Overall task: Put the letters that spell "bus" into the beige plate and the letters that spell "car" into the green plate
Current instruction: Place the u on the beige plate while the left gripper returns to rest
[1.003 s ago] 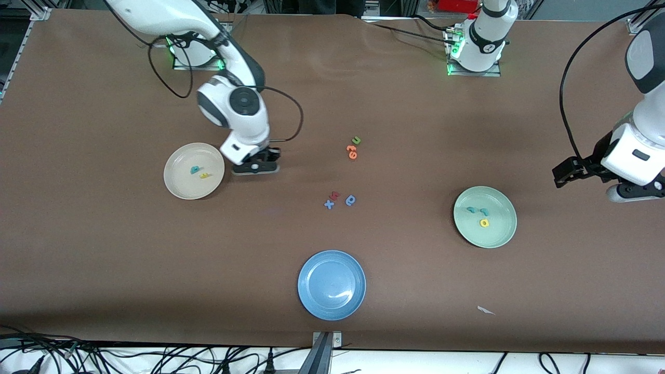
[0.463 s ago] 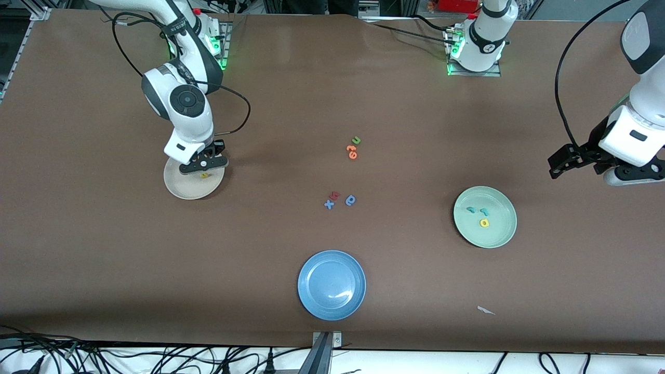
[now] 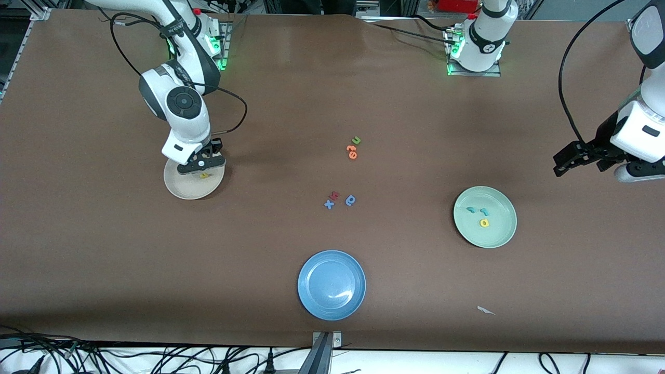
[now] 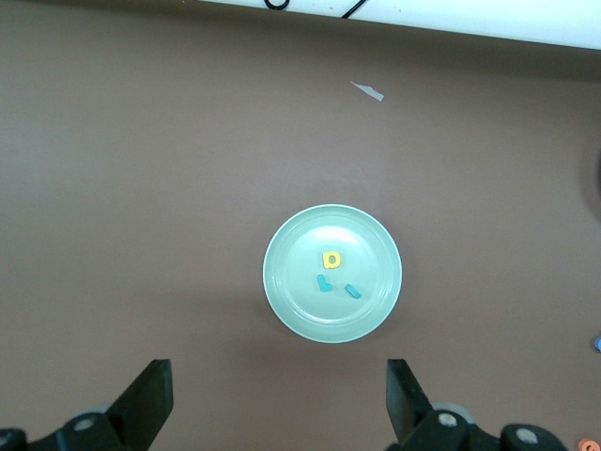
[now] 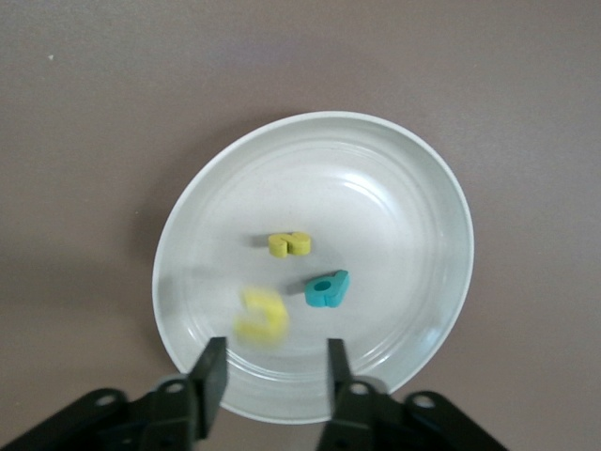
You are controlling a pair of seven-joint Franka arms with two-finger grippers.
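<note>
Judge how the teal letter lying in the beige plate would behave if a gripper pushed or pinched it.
The teal letter looks like thick foam, so it is probably very light and slightly squashy. Lying flat in the beige plate, it should slide, not roll. The plate's glossy surface suggests it may skid from a nudge.

A: Where is the round cream-beige shallow plate (image 3: pixel 182 191)?
B: Mid-height in the front view, toward the right arm's end, with the right gripper (image 3: pixel 201 165) over its upper rim. The foam teal "b" (image 5: pixel 327 288), yellow "s" (image 5: pixel 289 244) and yellow "u" (image 5: pixel 262 315) show within its rim.

A: And the round pale mint-green shallow plate (image 3: pixel 501 236)?
B: Toward the left arm's end. It holds the foam teal "c" (image 3: pixel 470 210) beside the teal "r" (image 3: pixel 484 211), with the yellow "a" (image 3: pixel 484 223) lower. The round blue plate (image 3: pixel 311 301) lies at the lower centre
</note>
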